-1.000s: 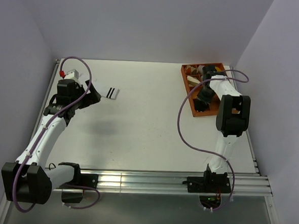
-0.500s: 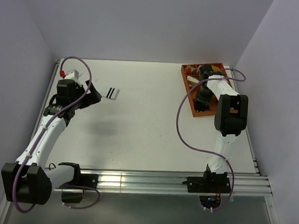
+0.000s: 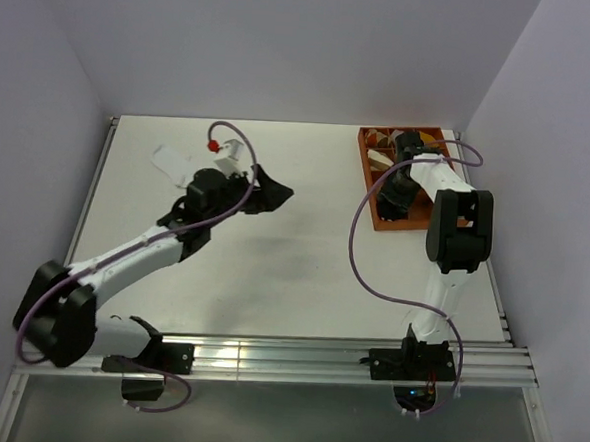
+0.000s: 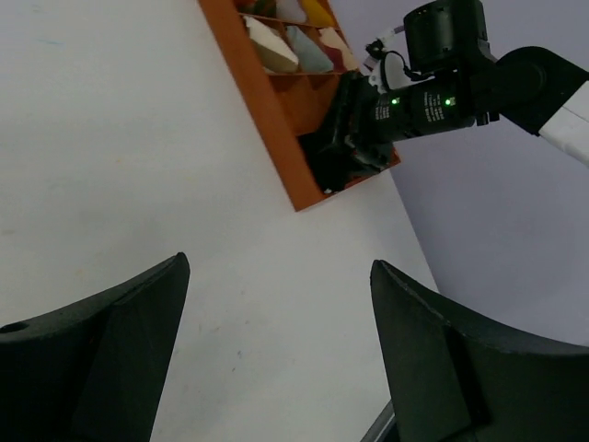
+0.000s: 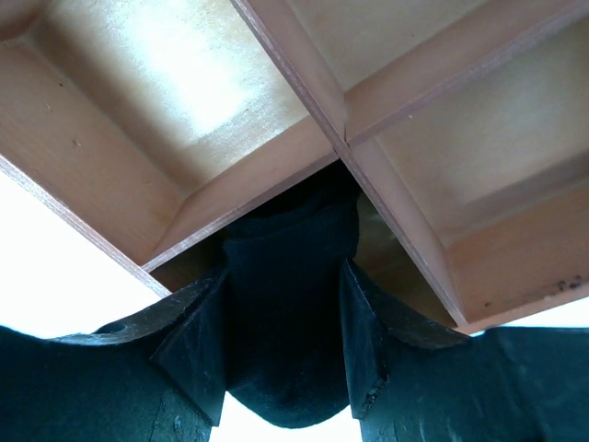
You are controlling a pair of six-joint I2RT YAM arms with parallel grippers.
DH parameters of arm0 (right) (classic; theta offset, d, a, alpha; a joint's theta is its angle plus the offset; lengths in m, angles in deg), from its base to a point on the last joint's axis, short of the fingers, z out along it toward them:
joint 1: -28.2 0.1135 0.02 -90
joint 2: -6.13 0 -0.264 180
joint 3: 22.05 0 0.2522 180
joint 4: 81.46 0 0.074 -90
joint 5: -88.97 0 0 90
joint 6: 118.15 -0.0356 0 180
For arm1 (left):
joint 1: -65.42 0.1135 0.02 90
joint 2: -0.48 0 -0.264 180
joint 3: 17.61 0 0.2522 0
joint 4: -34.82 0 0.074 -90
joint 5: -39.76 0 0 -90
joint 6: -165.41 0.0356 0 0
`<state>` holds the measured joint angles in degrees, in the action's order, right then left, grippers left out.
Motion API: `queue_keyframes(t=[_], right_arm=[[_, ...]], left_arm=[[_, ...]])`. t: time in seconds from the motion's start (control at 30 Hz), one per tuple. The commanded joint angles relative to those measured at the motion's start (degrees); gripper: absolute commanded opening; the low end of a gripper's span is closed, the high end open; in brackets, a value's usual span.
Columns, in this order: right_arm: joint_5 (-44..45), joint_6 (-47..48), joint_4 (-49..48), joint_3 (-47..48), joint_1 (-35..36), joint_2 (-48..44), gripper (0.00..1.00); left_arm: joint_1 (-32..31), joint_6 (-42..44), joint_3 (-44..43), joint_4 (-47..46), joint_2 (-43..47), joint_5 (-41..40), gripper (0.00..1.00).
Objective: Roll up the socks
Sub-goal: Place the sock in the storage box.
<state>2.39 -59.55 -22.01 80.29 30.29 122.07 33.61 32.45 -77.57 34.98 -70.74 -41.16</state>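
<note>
At the far left of the bench the white sock lies flat and alone (its striped cuff cannot be made out from above). A second ago the left arm was bent over that corner; it has since swung right toward the middle. The sock therefore looks unrolled and still waiting its turn. The arm now stretches high and diagonal from the near-left base. The left end effector is spread wide with nothing between its fingers, only bare bench, and it aims at the tray. On the right little has shifted. The right arm is folded over the tray's near end, with the right end effector dipped into the near compartment. Its fingers are part open on both sides of the black sock, a dark bundle. Whether they press cannot be told, and this reads as the stowing step.
</note>
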Motion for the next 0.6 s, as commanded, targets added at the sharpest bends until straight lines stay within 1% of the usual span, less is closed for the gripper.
queue_keyframes(t=[0.0, 0.03, 0.1, 0.13, 0.17, 0.2, 0.23, 0.27, 0.3, 0.43, 0.47, 0.53, 0.57], right_arm=[[-5.17, 0.2, -2.27, -1.91, 0.29, -2.3, 0.52], [-5.35, 0.28, -2.36, -2.09, 0.29, -2.38, 0.52], [-5.35, 0.2, -2.62, -2.35, 0.37, -2.39, 0.53], [-5.35, 0.11, -2.71, -2.53, 0.2, -2.39, 0.53], [-5.35, 0.2, -2.8, -2.53, 0.2, -2.3, 0.53], [-5.35, 0.28, -2.8, -2.53, 0.2, -2.21, 0.53], [-5.09, 0.28, -2.71, -2.53, 0.2, -2.12, 0.53], [-4.66, 0.37, -2.71, -2.62, 0.2, -2.12, 0.53], [-4.74, 0.46, -2.89, -2.71, 0.2, -2.12, 0.53], [-5.09, 0.63, -2.71, -2.62, 0.11, -2.03, 0.53], [-5.18, 0.72, -2.8, -2.53, 0.11, -2.12, 0.53], [-5.35, 0.64, -2.89, -2.53, 0.02, -2.3, 0.53], [-5.62, 0.64, -3.06, -2.7, 0.02, -2.38, 0.53]], left_arm=[[-5.09, -4.42, -4.42, -22.31, -9.9, -2.75, 0.84], [-6.23, -3.8, -5.91, -25.82, -15.21, -2.93, 0.82], [-9.57, -2.13, -11.09, -27.96, -20.34, -3.02, 0.81], [-10.45, -1.35, -13.81, -30.4, -24.97, -3.28, 0.79], [-12.03, -1.25, -14.97, -31.73, -27.19, -3.72, 0.77], [-12.74, -1.25, -16.11, -32.96, -31.65, -3.46, 0.75], [-13.18, -1.42, -17.34, -34.19, -33.87, -2.93, 0.69], [-13.88, -2.12, -20.13, -35.42, -36.07, -2.15, 0.66], [-14.06, -2.48, -21.55, -35.96, -40.1, -1.79, 0.65], [-14.77, -2.83, -28.58, -37.81, -47.51, -0.03, 0.45], [-14.94, -2.66, -29.56, -37.9, -48.56, 0.23, 0.43], [-15.21, -1.87, -31.84, -39.04, -51.29, 0.94, 0.36], [-15.56, -1.6, -32.46, -39.3, -52.08, 1.02, 0.36]])
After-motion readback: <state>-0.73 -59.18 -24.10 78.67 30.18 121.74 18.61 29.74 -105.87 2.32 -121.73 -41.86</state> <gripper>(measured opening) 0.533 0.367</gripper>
